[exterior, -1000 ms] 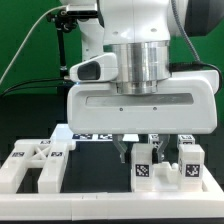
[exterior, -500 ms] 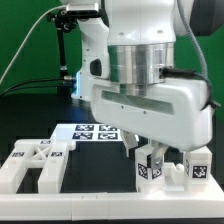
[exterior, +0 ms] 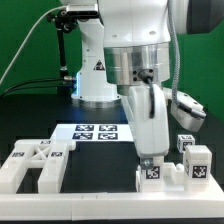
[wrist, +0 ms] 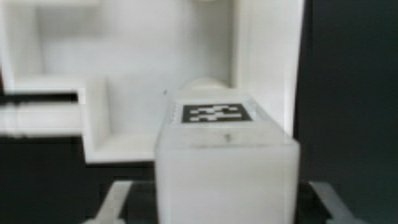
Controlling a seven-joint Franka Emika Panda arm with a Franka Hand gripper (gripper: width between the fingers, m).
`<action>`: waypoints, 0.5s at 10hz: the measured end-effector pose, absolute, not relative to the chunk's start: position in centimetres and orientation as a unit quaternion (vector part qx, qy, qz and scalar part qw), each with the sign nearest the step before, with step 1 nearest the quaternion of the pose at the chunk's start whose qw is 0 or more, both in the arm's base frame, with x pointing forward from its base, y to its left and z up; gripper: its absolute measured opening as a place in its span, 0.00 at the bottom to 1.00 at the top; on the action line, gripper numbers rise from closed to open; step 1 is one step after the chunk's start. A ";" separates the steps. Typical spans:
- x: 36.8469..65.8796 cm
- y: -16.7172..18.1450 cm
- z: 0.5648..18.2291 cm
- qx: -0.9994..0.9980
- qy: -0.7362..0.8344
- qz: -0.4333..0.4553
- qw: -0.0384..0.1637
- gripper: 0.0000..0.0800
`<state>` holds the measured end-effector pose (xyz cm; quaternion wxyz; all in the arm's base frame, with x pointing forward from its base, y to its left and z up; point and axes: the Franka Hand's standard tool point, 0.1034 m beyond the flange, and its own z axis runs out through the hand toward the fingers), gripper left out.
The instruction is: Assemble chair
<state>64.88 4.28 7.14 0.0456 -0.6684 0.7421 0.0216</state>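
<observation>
Rotated about a quarter turn since a second ago, the fingers (exterior: 149, 158) now hang from a housing seen edge-on in the exterior view, where it earlier spread broadside across the picture. Below them the chair block (exterior: 152, 173) has shifted slightly toward the exterior view's right.

That block stands upright on the surface (exterior: 100, 172), with one tagged face square to the exterior camera. It looks taller than wide there, so its long axis stands upright. In the wrist view the chair block (wrist: 217, 150) runs lengthwise between the fingers (wrist: 125, 205) and carries a tag on its far face.

The fingers stand at a middling width and are closed on the block's two sides, coming down on it from above.

Just to the exterior view's right of the fingers sits a second tagged block (exterior: 198, 167). A smaller tagged cube (exterior: 186, 142) lies behind it. Whether these join the held block cannot be told. Well off to the exterior view's left of the fingers lies a forked white piece (exterior: 35, 165) with tags on top. Beyond the fingers the marker board (exterior: 95, 132) lies flat.

The surface is black. Behind stand the arm (exterior: 95, 65) and a green backdrop (exterior: 25, 40).
</observation>
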 end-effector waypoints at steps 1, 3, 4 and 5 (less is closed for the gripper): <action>64.9 4.3 7.1 -0.662 0.747 0.022 0.046 0.36; 64.9 4.4 7.0 -0.670 0.741 0.022 0.046 0.45; 64.8 4.5 6.9 -0.701 0.712 0.018 0.042 0.68; 64.6 4.9 6.7 -0.755 0.654 0.014 0.038 0.79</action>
